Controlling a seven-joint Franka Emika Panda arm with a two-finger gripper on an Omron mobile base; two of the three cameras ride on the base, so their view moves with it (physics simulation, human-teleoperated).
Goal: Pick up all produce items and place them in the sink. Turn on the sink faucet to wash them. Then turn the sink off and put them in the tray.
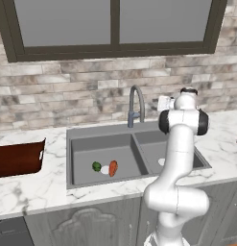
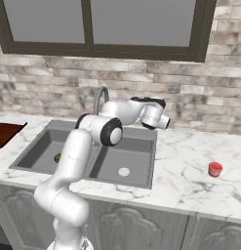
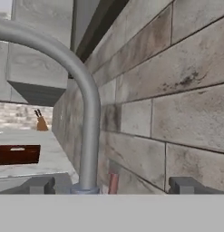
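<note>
Both produce items lie in the left basin of the dark grey sink (image 1: pixel 81 144): the round green fruit (image 1: pixel 96 166) and the tapered orange vegetable (image 1: pixel 113 168), either side of the pale drain. The green fruit (image 2: pixel 57 157) also peeks out beside my arm. The sink faucet (image 1: pixel 136 103) arches over the divider. My gripper (image 1: pixel 161 102) hangs open just right of it, close to the brick wall and pointing left. In the hand view the faucet's pipe (image 3: pixel 88 113) rises between the spread fingertips (image 3: pixel 41 185) of my gripper (image 3: pixel 113 186), apart from them. The brown tray (image 1: pixel 19 158) sits on the left counter.
A small red cup (image 2: pixel 215 169) stands on the marble counter to the right of the sink (image 2: pixel 44 146). The brick wall (image 3: pixel 177 90) runs close along my hand. Far down the counter, past the tray (image 3: pixel 16 154), stands a small brown holder (image 3: pixel 41 122).
</note>
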